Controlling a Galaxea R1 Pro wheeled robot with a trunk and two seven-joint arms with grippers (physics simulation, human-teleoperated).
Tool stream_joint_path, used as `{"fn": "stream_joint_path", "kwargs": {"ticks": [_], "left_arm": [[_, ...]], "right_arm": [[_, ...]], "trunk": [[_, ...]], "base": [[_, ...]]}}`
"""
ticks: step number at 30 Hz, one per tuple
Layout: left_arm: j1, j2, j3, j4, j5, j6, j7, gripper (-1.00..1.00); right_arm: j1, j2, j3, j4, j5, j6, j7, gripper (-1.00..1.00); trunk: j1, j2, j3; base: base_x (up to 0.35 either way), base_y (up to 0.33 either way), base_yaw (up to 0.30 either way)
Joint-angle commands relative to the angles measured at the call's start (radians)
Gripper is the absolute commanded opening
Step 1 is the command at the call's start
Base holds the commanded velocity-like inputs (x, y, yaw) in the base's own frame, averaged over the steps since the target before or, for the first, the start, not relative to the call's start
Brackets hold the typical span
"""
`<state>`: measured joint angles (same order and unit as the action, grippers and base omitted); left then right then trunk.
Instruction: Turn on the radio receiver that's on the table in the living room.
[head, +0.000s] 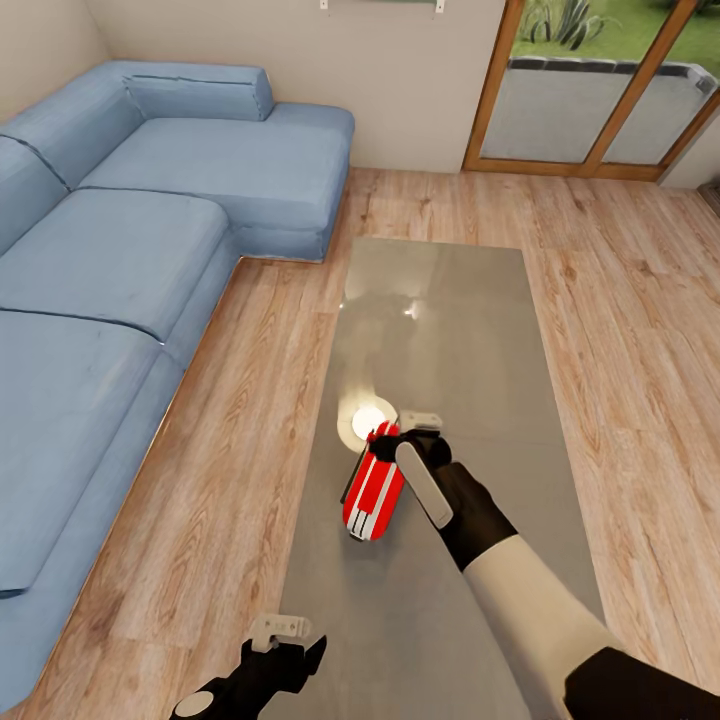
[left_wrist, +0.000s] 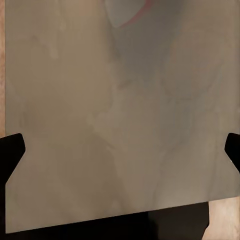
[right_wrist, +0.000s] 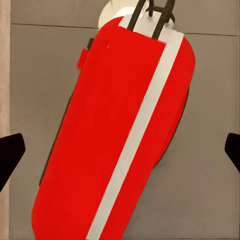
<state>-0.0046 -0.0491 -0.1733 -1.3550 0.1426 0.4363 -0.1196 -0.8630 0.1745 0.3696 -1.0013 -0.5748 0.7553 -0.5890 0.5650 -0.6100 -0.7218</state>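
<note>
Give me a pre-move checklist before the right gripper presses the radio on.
1. Radio receiver lies on the table: ok.
2. Right gripper is over the radio's far end: ok.
3. Right gripper is open, radio between its fingertips in the right wrist view: ok.
4. Power button located: cannot tell.
5. Gripper touching the radio: cannot tell.
6. Left gripper is at the table's near end, apart from the radio: ok.
</note>
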Motion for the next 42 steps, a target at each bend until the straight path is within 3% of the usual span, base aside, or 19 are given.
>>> {"fn": "stream_joint_path", "kwargs": {"ticks": [1,7,13,17,31,35,42], "left_arm": [[0.000,0.000,0.000,0.000,0.000,0.000,0.000,1.00],[0.000,0.000,0.000,0.001,0.000,0.000,0.000,1.00],[0.000,-0.001,0.000,0.001,0.000,-0.001,0.000,1.00],[0.000,-0.001,0.000,0.001,0.000,0.000,0.000,1.00],[0.000,-0.002,0.000,0.001,0.000,0.000,0.000,1.00],[0.000,-0.002,0.000,0.002,0.000,0.000,0.000,1.00],[0.000,-0.002,0.000,0.001,0.000,0.000,0.000,1.00]], "right_arm": [[-0.001,0.000,0.001,0.010,0.000,-0.003,0.000,1.00],[-0.031,0.000,0.003,0.073,0.000,-0.031,0.001,1.00],[-0.033,0.000,0.063,0.078,-0.001,-0.037,0.001,1.00],[-0.035,0.000,0.080,0.081,-0.002,-0.038,0.004,1.00],[-0.075,0.000,0.089,0.218,-0.004,-0.101,0.025,1.00],[-0.100,0.000,0.089,0.287,-0.004,-0.143,0.066,1.00],[-0.103,0.000,0.119,0.298,-0.004,-0.154,0.100,1.00]], "trunk": [[0.000,0.000,0.000],[0.000,0.000,0.000],[0.000,0.000,0.000],[0.000,0.000,0.000],[0.000,0.000,0.000],[0.000,0.000,0.000],[0.000,0.000,0.000]], "base": [[0.000,0.000,0.000],[0.000,0.000,0.000],[0.000,0.000,0.000],[0.000,0.000,0.000],[0.000,0.000,0.000],[0.000,0.000,0.000],[0.000,0.000,0.000]]}}
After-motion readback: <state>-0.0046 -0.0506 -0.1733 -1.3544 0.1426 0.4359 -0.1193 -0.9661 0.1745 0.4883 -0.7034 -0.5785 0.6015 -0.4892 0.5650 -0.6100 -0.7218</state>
